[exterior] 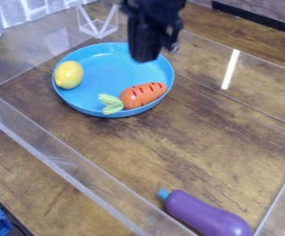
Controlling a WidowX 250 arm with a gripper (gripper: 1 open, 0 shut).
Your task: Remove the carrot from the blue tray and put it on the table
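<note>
The orange carrot lies on its side at the near right of the blue tray, its green leafy top pointing left. My gripper hangs above the tray's far right part, lifted clear of the carrot and holding nothing. It is dark and motion-blurred, so the set of its jaws does not show. The wood-plank table stretches in front of and to the right of the tray.
A yellow lemon sits in the left part of the tray. A purple eggplant lies on the table at the near right. Clear plastic walls bound the table on the left and front.
</note>
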